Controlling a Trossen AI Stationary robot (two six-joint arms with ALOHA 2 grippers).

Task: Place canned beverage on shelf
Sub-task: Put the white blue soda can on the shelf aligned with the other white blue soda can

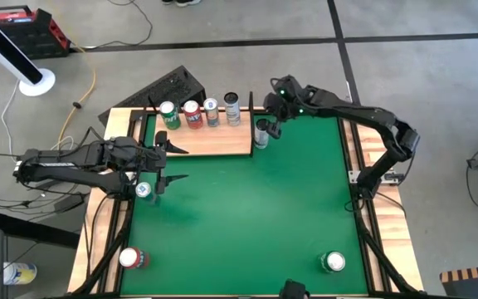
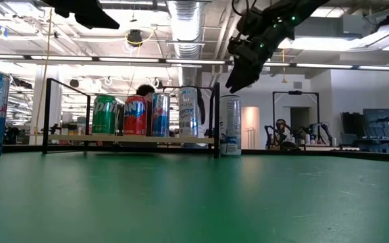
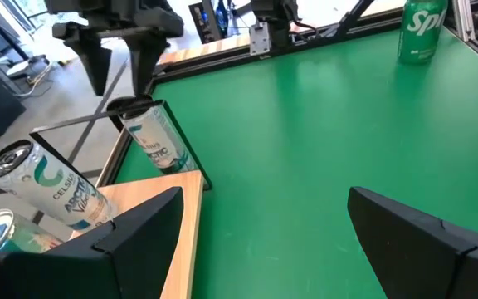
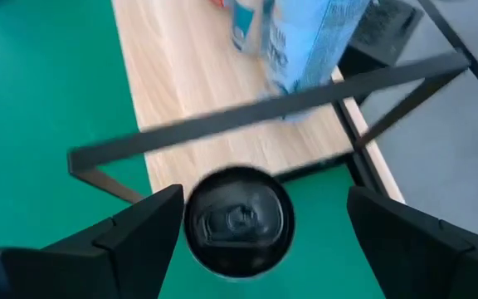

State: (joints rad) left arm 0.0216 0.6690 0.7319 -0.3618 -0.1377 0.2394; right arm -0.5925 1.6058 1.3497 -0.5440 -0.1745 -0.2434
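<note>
slim can (image 1: 260, 135) stands upright, top up, beside the shelf (image 1: 222, 141); right claw (image 1: 270, 127) released above it.

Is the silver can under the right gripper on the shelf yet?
No. The silver can stands upright on the table, just outside the shelf.

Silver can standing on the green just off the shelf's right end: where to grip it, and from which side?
Grip the silver can across its round sides near the top, coming straight down. It stands upright beside the shelf end post, so a side approach looks cramped. The right gripper hangs open just above it, the can's lid between its fingers in the right wrist view.
</note>
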